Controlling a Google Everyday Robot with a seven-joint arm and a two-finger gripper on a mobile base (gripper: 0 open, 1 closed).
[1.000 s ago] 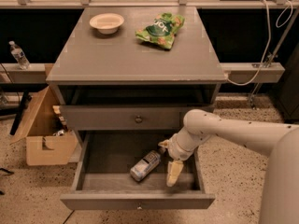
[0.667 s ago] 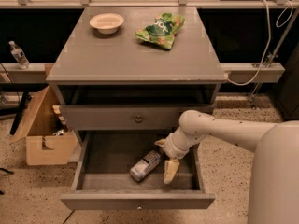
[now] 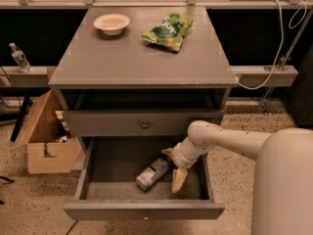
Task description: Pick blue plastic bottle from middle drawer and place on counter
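Note:
The blue plastic bottle (image 3: 152, 173) lies on its side inside the pulled-out middle drawer (image 3: 105, 192), a little right of centre, with its cap end pointing up and to the right. My gripper (image 3: 173, 166) is down in the drawer, right beside the bottle's right side. It is open, with one finger near the cap end and one fingertip (image 3: 178, 180) to the bottle's lower right. The pale arm reaches in from the right. The grey counter (image 3: 127, 58) tops the cabinet above.
A cream bowl (image 3: 112, 23) and a green snack bag (image 3: 167, 31) sit at the back of the counter. A closed drawer (image 3: 145, 125) sits above the open one. A cardboard box (image 3: 46, 143) stands on the floor at left, and a slim water bottle (image 3: 19, 58) stands on the left ledge.
My gripper has shifted slightly left, closer to the bottle. The bottle has not moved.

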